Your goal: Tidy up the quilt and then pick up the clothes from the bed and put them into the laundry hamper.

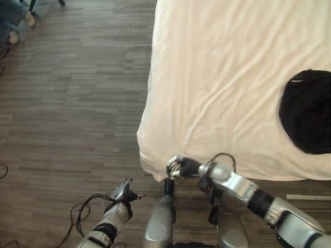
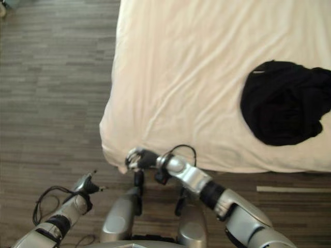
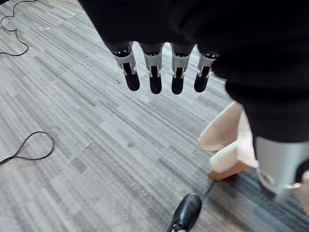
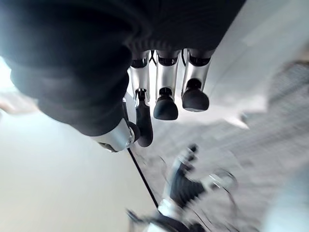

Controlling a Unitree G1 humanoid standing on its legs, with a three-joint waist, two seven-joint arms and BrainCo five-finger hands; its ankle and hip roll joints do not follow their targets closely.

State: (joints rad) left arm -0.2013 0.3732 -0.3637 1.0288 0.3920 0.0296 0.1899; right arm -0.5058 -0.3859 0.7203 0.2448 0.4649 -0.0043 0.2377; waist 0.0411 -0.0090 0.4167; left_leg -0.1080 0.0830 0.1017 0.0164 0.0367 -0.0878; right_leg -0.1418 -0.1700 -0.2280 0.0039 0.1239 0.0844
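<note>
Our right hand (image 1: 178, 168) sits at the near corner of the bed (image 1: 155, 165), at the edge of the cream quilt (image 1: 222, 77). In its own wrist view the fingers (image 4: 165, 99) are bent downward with nothing between them, so we read the hand as closed and empty; pale quilt fabric lies on one side of that view and grey floor on the other.

Our left hand (image 1: 123, 194) hangs low over the wood-plank floor (image 1: 67, 103), well apart from the bed. Its wrist view shows the fingers (image 3: 154, 72) straight and relaxed, holding nothing, and beyond them the corner of the quilt (image 3: 227, 145) draping down toward the floor, which the head views show from above.

The clothes (image 2: 284, 101), a crumpled black heap, lie on the quilt toward the right side of the bed, well apart from both hands. The right eye view takes in most of the heap, while the left eye view cuts it off at the frame edge. The quilt lies spread over the bed with shallow creases running toward the near corner.

The left eye view catches, at its far left corner, a person's shoes (image 1: 20, 26) on the floor.
</note>
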